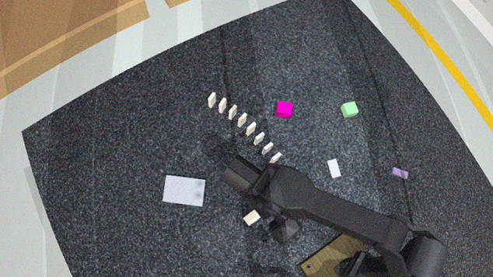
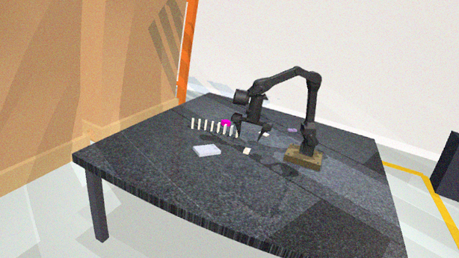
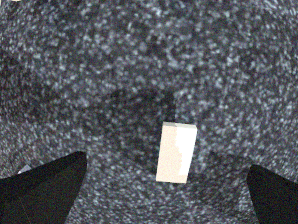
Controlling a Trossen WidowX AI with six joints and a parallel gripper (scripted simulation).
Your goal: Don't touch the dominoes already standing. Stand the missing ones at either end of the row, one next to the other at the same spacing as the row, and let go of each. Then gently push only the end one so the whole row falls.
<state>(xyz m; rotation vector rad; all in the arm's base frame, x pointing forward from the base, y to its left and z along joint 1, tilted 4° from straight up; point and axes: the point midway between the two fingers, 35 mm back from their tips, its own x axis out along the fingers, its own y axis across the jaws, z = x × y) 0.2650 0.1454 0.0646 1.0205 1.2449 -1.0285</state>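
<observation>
Several cream dominoes stand upright in a slightly curved, evenly spaced row, from the far-end domino (image 1: 211, 100) (image 2: 192, 123) to the near-end domino (image 1: 276, 158), which is partly behind a finger in the exterior view. One loose domino (image 1: 251, 217) (image 2: 246, 151) (image 3: 175, 152) lies flat between the row and the robot base. Another loose domino (image 1: 333, 168) (image 2: 263, 134) lies flat to the right of the row in the top view. My gripper (image 2: 248, 137) (image 3: 172, 169) is open and empty, pointing down above the first loose domino, which shows between the fingertips in the wrist view.
A magenta block (image 1: 283, 109) (image 2: 226, 122) lies beside the row. A green block (image 1: 349, 109) and a purple block (image 1: 399, 173) (image 2: 291, 129) lie farther right. A pale flat box (image 1: 183, 190) (image 2: 206, 149) lies left of the loose domino. The wooden robot base (image 1: 320, 273) (image 2: 302, 162) is on the table.
</observation>
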